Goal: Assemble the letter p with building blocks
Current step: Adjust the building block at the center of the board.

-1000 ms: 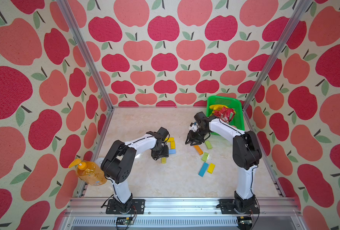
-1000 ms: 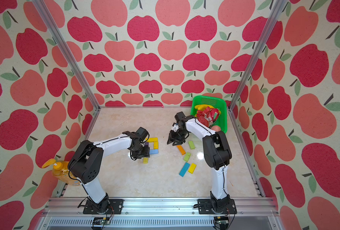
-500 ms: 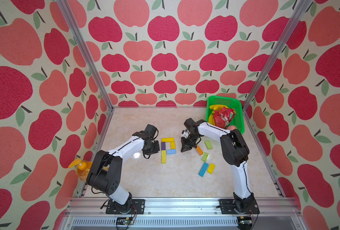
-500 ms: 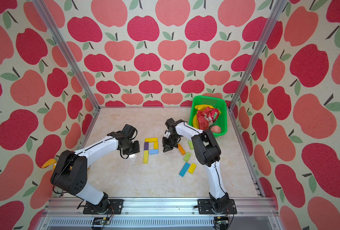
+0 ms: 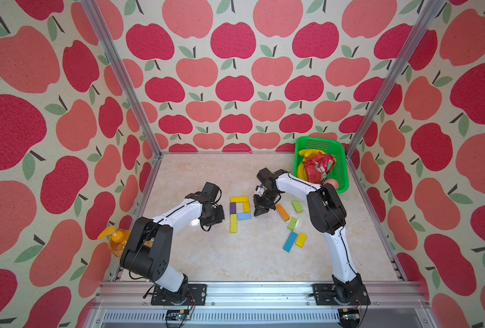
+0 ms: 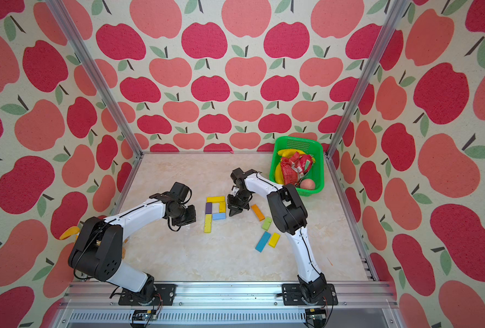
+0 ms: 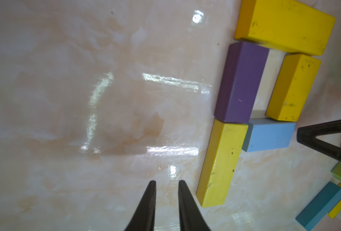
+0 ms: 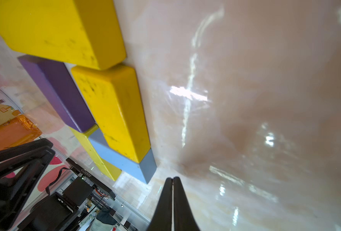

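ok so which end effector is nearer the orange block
Right. The right end effector sits just beside the orange block, between it and the P; the left end effector is beyond the P.

Three walls (image 5: 266,113) with a pattern of red and pink apples and green leaves stand around the desk (image 5: 235,261). Its top is glossy, beige and marble-like, with bright reflections (image 7: 171,80) of light. Two silver metal posts (image 5: 123,79) rise at the back corners. A metal rail (image 5: 249,292) runs along the front.
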You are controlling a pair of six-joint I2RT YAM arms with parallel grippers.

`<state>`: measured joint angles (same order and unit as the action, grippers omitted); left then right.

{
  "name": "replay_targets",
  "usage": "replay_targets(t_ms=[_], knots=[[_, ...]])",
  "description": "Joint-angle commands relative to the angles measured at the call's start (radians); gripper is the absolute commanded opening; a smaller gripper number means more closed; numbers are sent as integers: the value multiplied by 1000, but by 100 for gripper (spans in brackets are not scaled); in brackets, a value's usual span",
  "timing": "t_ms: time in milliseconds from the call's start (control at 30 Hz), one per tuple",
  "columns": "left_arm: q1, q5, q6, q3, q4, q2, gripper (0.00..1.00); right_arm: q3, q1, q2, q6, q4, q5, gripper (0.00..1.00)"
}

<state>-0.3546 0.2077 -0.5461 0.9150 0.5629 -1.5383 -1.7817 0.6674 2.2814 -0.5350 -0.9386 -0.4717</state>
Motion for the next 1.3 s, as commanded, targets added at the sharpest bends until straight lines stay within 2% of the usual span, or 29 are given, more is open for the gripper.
replay_targets(t_ms=[0, 1267], knots=[[12, 24, 30, -15, -28, 27, 24, -48, 17, 38, -17, -60, 7, 8], [26, 59, 56, -38, -52, -16, 23, -95, 51, 73, -33, -82, -12, 11]])
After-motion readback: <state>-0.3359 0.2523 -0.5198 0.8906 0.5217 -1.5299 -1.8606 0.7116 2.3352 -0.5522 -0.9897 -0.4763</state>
